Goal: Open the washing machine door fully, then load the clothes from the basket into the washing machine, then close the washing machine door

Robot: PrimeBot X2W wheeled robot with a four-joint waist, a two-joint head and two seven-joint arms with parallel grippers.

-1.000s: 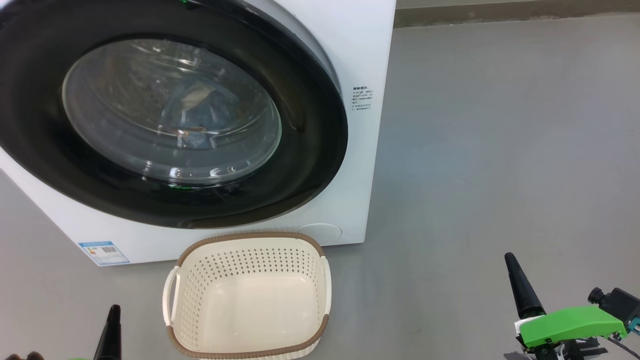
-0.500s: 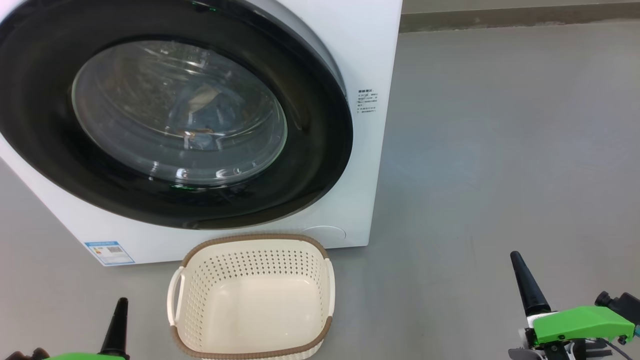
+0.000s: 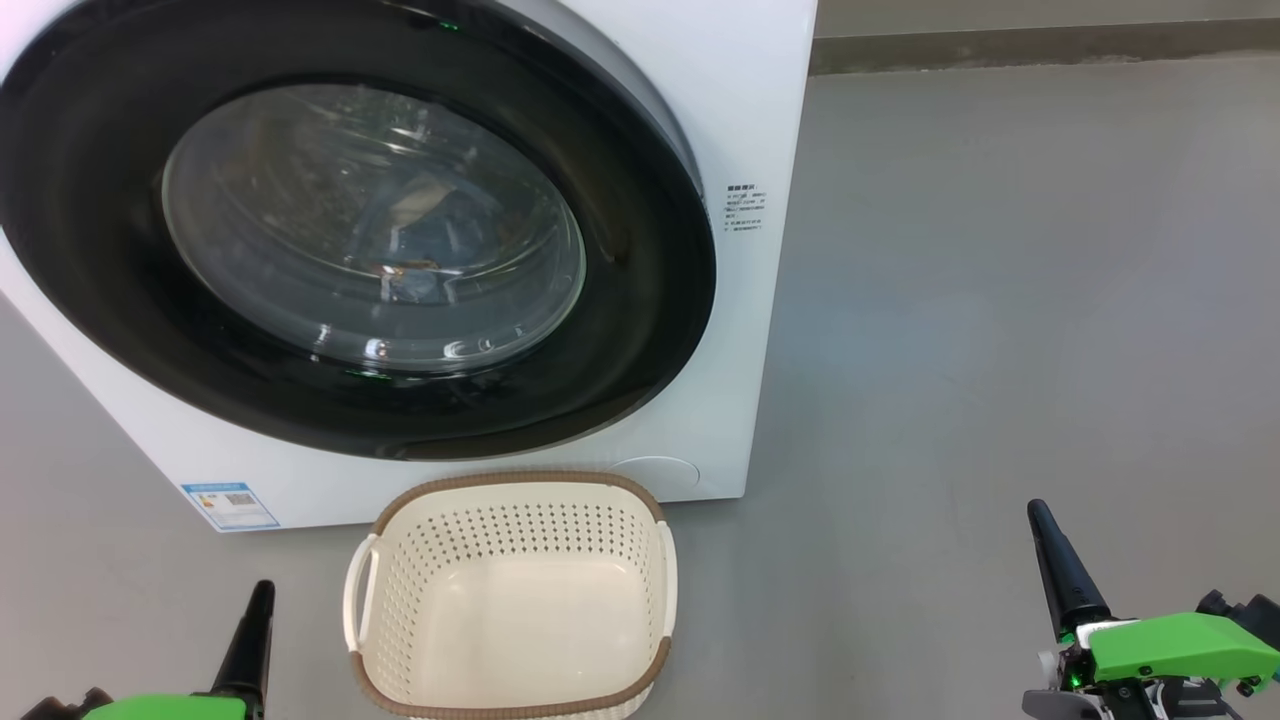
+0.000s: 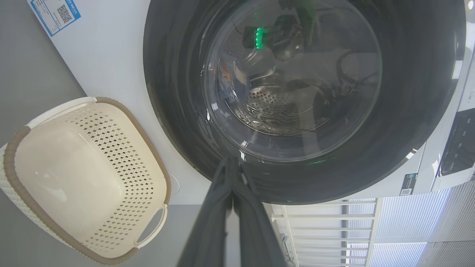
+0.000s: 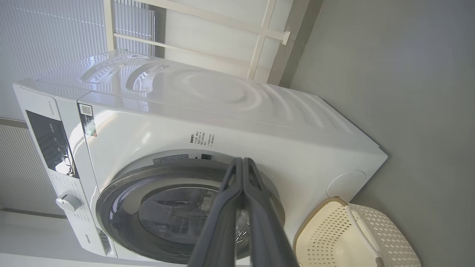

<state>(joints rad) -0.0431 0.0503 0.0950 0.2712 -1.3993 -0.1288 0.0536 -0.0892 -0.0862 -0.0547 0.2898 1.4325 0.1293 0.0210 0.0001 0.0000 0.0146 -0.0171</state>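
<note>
Jaws pressed together, empty, on left gripper (image 3: 262, 592) and right gripper (image 3: 1037, 512), lower corners. Washing machine door (image 3: 640, 300) shut, upper left, clothes (image 3: 425, 250) behind its glass, basket (image 3: 520, 482) empty just below; frame shifts right since a second ago, a camera move, so task looks done. Floor (image 3: 1000, 300) at right lies open beyond the door's rim.

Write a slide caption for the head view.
Closed washing machine door, clothes behind its glass, empty basket, left claw and right claw low.
</note>
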